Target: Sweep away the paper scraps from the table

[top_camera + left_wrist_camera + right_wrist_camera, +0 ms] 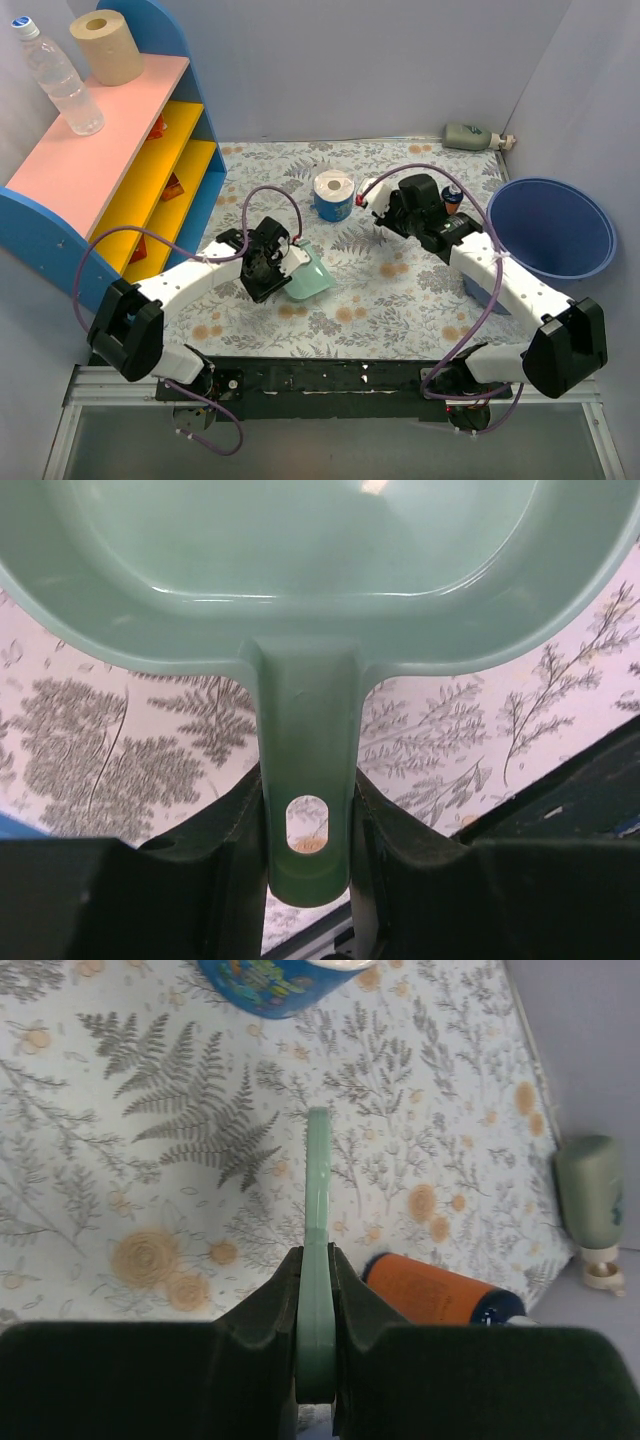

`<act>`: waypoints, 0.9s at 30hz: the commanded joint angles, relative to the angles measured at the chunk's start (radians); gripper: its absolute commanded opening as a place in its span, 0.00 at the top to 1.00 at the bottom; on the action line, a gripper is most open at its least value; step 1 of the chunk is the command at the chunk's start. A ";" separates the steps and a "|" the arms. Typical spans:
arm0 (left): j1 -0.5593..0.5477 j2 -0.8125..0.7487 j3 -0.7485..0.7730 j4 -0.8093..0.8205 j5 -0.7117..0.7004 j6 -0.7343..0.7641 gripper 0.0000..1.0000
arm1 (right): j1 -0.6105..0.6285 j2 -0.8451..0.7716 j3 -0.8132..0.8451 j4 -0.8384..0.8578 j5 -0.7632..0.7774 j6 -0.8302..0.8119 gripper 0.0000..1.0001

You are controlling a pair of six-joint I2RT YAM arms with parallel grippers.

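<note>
My left gripper (283, 262) (307, 800) is shut on the handle of a pale green dustpan (308, 276) (300, 570), which is held low over the leaf-printed table (390, 305). My right gripper (384, 205) (317, 1260) is shut on a thin green flat tool (318, 1180), seen edge on and pointing away over the cloth. No paper scraps show on the table in any view. The dustpan's visible inside looks bare, and its front is cut off by the frame.
A blue-wrapped tissue roll (333, 195) (280, 975) stands at mid-back. An orange bottle (451, 197) (440, 1295) stands beside my right gripper. A grey-green bottle (475, 136) (590, 1195) lies at the back right. A blue bin (552, 228) stands off the right edge, and a pink-topped shelf (110, 150) is at the left.
</note>
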 commanded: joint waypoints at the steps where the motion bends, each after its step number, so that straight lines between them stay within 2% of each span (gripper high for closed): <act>1: 0.014 0.085 0.032 0.083 0.090 -0.017 1.00 | 0.038 -0.006 -0.064 0.211 0.200 -0.146 0.99; 4: 0.025 0.145 0.078 0.077 0.101 -0.017 1.00 | 0.052 0.008 -0.121 0.321 0.234 -0.196 0.99; 7: 0.039 0.185 0.100 0.073 0.101 -0.008 1.00 | 0.055 0.020 -0.145 0.349 0.234 -0.224 0.99; 18: 0.063 0.243 0.091 0.148 0.069 -0.037 1.00 | 0.063 0.034 -0.225 0.336 0.216 -0.301 0.99; 22: 0.080 0.239 0.141 0.125 0.061 -0.014 1.00 | 0.066 0.025 -0.261 0.349 0.216 -0.305 0.99; 27: 0.087 0.259 0.232 0.011 0.060 0.004 1.00 | 0.067 0.019 -0.285 0.359 0.228 -0.315 0.99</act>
